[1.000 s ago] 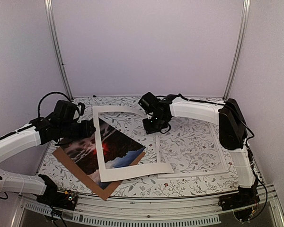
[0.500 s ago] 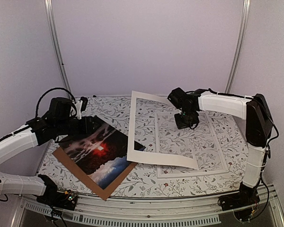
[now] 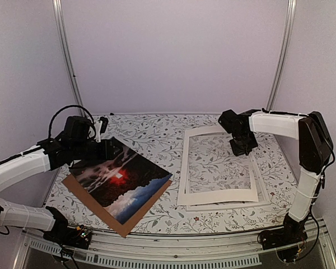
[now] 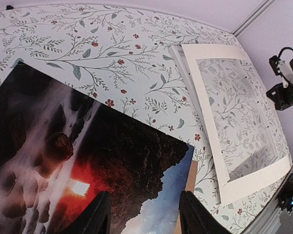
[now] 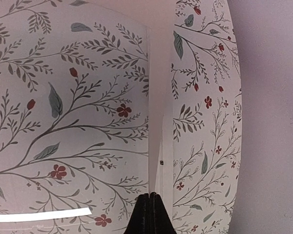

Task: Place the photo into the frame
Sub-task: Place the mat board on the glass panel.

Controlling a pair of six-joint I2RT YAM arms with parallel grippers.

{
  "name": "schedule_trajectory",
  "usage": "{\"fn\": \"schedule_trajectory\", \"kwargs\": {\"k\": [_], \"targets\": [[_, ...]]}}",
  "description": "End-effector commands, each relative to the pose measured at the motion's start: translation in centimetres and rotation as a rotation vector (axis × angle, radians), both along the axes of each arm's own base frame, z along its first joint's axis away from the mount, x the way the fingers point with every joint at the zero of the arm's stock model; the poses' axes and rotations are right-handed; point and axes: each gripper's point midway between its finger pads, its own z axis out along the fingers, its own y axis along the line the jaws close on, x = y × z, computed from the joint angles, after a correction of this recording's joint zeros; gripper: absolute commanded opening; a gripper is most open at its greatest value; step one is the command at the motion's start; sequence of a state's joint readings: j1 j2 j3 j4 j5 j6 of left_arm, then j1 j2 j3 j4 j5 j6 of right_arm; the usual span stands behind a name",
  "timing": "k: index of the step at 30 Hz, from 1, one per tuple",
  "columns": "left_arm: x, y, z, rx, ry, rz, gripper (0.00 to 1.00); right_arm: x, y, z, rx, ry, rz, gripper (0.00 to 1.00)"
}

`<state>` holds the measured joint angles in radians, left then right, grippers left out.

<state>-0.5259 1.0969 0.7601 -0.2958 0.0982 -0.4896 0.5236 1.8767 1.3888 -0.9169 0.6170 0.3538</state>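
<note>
The photo, dark with a red glow, lies on a brown backing board at the left. It fills the lower left of the left wrist view. My left gripper is open and empty well above the photo. The frame, with a thin white rim and clear pane, lies flat at the right. A white mat is held up over it. My right gripper is shut on the mat's far right edge; its fingers are pressed together.
The table has a floral cloth. Purple walls and two metal posts close the back and sides. The backing board's brown edge shows beside the photo.
My right gripper has swung the white mat off the photo and carried it right, and still holds it up by its edge over the frame. The photo is now fully uncovered. My left gripper has barely moved.
</note>
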Motion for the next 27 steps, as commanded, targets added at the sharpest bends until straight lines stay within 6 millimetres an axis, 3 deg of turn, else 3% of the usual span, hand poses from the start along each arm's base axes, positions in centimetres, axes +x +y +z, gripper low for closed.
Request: {"fn": "schedule_trajectory", "kwargs": {"k": [1,18,27], "targets": [[0.4,-0.5,0.2,-0.008,-0.019,-0.015,0.50,0.4,-2.5,0.4,-0.122,0.003,0.002,0.00],[1.1,-1.3,-1.3,0.003,0.016,-0.027,0.50,3.8,-4.9,-1.6,-0.161,0.071,0.149,0.00],[1.2,-1.6,-2.1,0.000,0.038,-0.029,0.50,4.3,-4.4,-2.3,-0.147,0.098,0.141,0.00]]}}
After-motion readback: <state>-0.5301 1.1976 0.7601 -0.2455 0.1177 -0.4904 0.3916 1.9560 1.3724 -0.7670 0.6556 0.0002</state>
